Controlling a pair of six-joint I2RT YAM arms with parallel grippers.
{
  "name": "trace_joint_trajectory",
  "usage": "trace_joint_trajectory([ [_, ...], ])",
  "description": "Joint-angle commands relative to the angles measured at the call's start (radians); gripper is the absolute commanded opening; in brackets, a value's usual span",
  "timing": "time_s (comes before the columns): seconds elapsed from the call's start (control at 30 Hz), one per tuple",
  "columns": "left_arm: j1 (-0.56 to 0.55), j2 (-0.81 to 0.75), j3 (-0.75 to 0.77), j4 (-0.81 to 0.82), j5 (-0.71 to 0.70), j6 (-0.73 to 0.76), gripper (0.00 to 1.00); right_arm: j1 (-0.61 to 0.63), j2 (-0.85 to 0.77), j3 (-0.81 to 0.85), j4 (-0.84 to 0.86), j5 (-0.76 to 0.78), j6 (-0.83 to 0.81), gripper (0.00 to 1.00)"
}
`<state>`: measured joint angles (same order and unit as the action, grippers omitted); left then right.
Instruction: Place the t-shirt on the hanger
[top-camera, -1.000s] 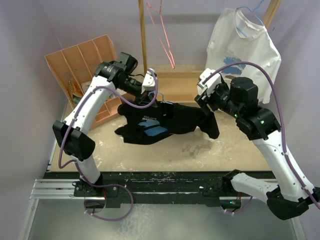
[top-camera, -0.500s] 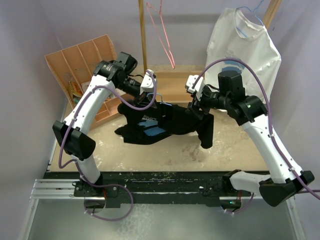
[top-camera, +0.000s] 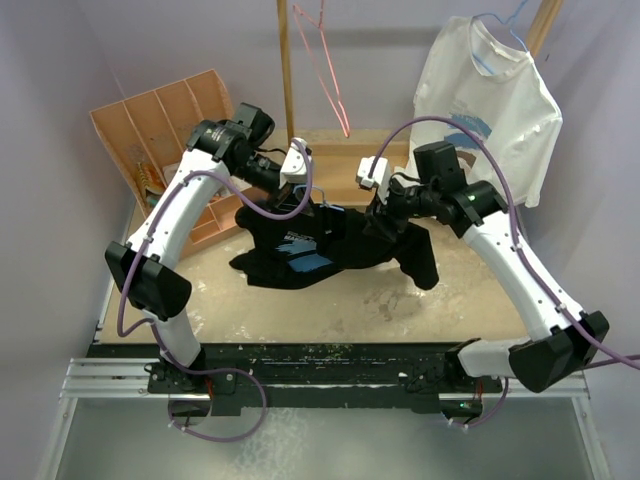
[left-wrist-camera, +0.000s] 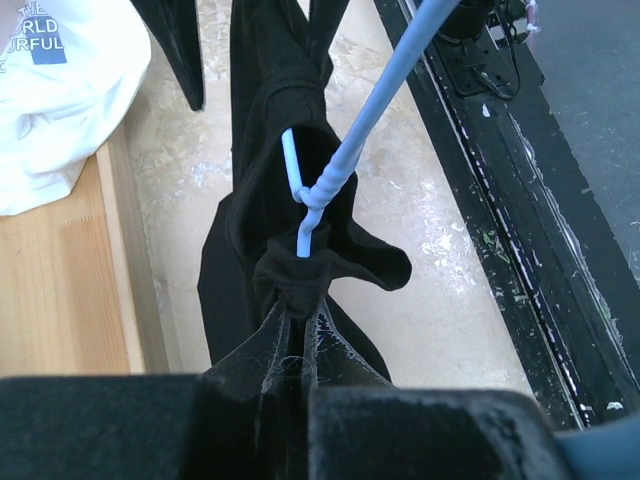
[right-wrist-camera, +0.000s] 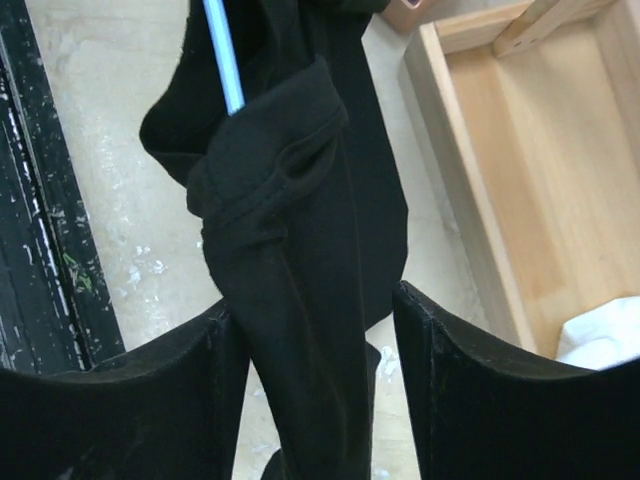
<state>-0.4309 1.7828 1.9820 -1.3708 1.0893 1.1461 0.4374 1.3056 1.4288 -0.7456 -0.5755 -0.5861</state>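
Note:
The black t-shirt (top-camera: 330, 245) hangs bunched between both arms above the table, its light blue print facing up. The light-blue hanger (left-wrist-camera: 365, 130) runs through the cloth, and its twisted neck comes out of the collar. My left gripper (left-wrist-camera: 300, 305) is shut on the bunched collar cloth around that neck, at the shirt's upper left (top-camera: 318, 205). At the shirt's right end, my right gripper (right-wrist-camera: 315, 300) stands open with a hanging fold of black cloth between its fingers. The fold touches the left finger and leaves a gap to the right one. A short length of the hanger wire (right-wrist-camera: 222, 55) shows above the fold.
A white t-shirt (top-camera: 490, 90) hangs at the back right. A pink-red wire hanger (top-camera: 325, 70) hangs beside a wooden post. A wooden compartment rack (top-camera: 160, 130) leans at the back left and a shallow wooden tray (top-camera: 350, 160) lies behind the shirt. A black rail (top-camera: 320, 362) runs along the near edge.
My right arm has swung left toward the middle of the shirt, with its hanging end still about where it was, and its jaws have narrowed a little. The left arm has not moved.

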Motion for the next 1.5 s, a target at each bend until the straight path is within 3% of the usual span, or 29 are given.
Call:
trace_joint_trajectory([
  [0.0, 0.006, -0.011, 0.051, -0.005, 0.072, 0.034, 0.0, -0.004, 0.01, -0.007, 0.015, -0.011, 0.005, 0.48],
  [0.07, 0.006, -0.01, 0.049, -0.005, 0.073, 0.036, 0.0, -0.003, 0.016, 0.009, 0.0, -0.001, 0.007, 0.07],
  [0.1, 0.006, -0.009, 0.048, -0.005, 0.072, 0.036, 0.0, -0.003, 0.012, 0.013, 0.002, 0.01, 0.01, 0.0],
  [0.27, 0.007, -0.015, 0.016, 0.053, 0.061, -0.004, 0.03, -0.003, -0.057, 0.003, 0.03, 0.021, 0.051, 0.0],
  [0.4, 0.03, -0.057, -0.054, 0.213, 0.052, -0.107, 0.43, -0.004, -0.114, -0.007, 0.035, 0.032, 0.085, 0.0],
  [0.53, 0.071, -0.099, -0.091, 0.339, 0.072, -0.195, 0.61, -0.003, -0.143, -0.039, 0.048, 0.055, 0.099, 0.0],
  [0.67, 0.104, -0.124, -0.097, 0.365, 0.087, -0.219, 0.71, -0.005, -0.168, -0.072, 0.084, 0.067, 0.119, 0.0],
  [1.0, 0.198, -0.235, -0.237, 0.619, 0.066, -0.383, 0.77, -0.004, -0.238, -0.118, 0.152, 0.112, 0.167, 0.0],
  [1.27, 0.316, -0.204, -0.387, 0.598, 0.185, -0.362, 0.74, -0.005, -0.294, -0.138, 0.166, 0.118, 0.166, 0.0],
  [1.47, 0.334, -0.145, -0.441, 0.565, 0.29, -0.372, 0.62, -0.005, -0.295, -0.152, 0.179, 0.121, 0.173, 0.0],
])
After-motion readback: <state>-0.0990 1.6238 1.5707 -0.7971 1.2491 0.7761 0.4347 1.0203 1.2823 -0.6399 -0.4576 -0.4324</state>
